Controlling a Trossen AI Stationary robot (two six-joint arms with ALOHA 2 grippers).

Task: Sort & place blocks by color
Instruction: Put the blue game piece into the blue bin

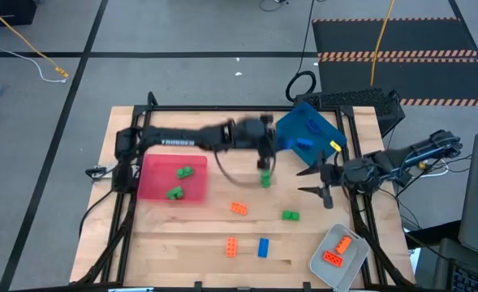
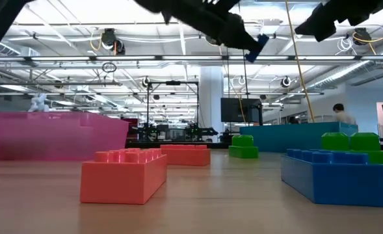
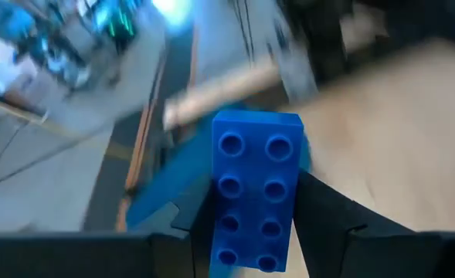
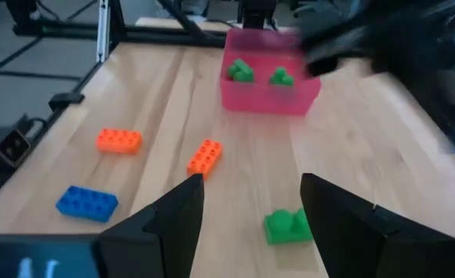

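Overhead, the left gripper reaches across the table toward the blue tray, its fingers clamped on a blue block held above the wood. The right gripper waits just beside that tray, fingers spread apart and holding nothing. 2 green blocks lie in the red tray, 2 orange blocks in the clear-grey tray. Loose on the table are another blue block, 2 more orange blocks and 2 more green blocks.

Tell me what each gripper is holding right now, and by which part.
The left gripper holds a blue block, its fingers clamping the long sides at one end, near the blue tray. The right gripper is open and holds nothing.
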